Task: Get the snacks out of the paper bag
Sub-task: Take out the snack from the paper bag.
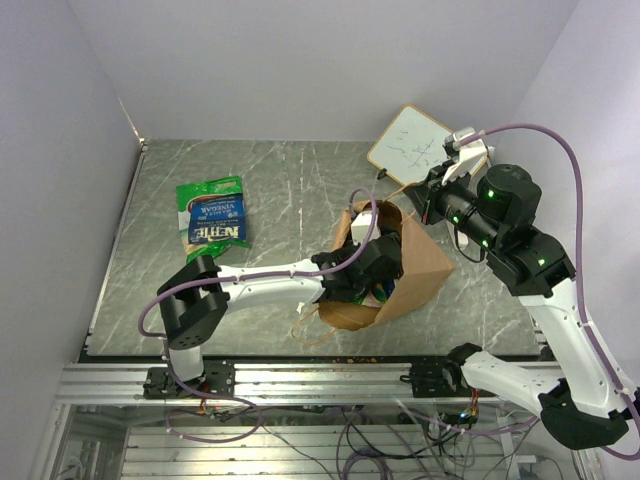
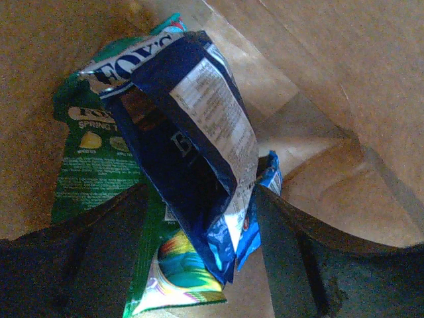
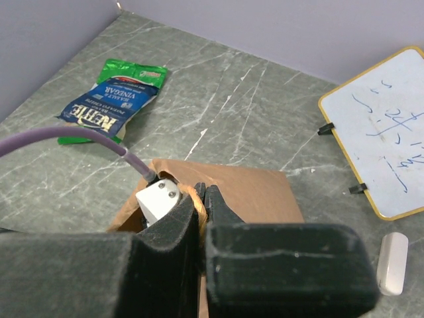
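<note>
Deep inside the paper bag (image 1: 425, 262), which stands mouth-up near the middle of the grey marbled bench (image 1: 290, 180), the left tool (image 2: 200, 192) hangs with its jaws spread wide, one finger on each side of a dark blue snack packet (image 2: 189, 132); whether the pads actually press on the foil cannot be told, so the packet counts as straddled rather than gripped; under and beside it lies a green packet (image 2: 83, 165), and a brighter, rainbow-printed corner (image 2: 175, 271) shows lower down, though whether that belongs to the same green packet or to another is unclear; at the bag's far rim the right tool (image 3: 202, 195) is closed, pinching what looks like the thin twisted handle (image 3: 197, 207) and so holding the mouth open; one green-and-blue crisp packet (image 1: 212, 218) lies flat on the bench well to the left of the bag, apart from it, and reads as the single snack already out; a white writing board (image 1: 412, 148) sits behind the bag, no part of the job; by this view the task is under way but far from done, with one packet out and at least two left inside; the blue packet looks the likely next one, and it would need a firm closing of the jaws before any lift through the mouth.
</note>
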`<act>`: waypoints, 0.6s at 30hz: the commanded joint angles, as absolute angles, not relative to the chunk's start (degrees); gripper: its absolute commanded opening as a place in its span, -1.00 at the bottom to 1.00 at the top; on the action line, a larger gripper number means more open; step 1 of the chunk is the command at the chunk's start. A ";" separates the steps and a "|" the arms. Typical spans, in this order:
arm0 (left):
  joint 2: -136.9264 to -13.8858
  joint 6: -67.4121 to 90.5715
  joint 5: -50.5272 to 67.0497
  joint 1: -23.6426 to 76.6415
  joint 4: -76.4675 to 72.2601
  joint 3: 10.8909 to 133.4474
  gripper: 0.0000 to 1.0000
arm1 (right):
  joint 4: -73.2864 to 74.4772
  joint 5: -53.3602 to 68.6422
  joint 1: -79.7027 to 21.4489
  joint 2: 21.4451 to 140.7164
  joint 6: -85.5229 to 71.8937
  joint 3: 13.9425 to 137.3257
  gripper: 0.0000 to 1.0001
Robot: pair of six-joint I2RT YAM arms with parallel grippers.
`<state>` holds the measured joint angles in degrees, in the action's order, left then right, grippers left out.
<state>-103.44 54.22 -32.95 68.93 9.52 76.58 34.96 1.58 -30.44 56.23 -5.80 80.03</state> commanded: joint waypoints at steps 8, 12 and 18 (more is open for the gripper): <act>-111.20 59.83 -37.24 64.90 15.66 87.00 0.51 | 34.13 2.62 -30.37 56.55 -6.24 82.33 -1.00; -113.59 61.81 -36.59 63.78 17.36 89.10 0.48 | 34.38 2.77 -30.37 56.32 -5.85 82.51 -1.00; -115.46 63.71 -34.12 61.87 19.50 89.37 0.09 | 34.31 3.07 -30.41 55.84 -6.19 82.29 -1.00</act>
<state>-114.32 61.43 -35.29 63.72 16.64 88.68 35.46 2.22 -30.44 57.01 -6.00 80.09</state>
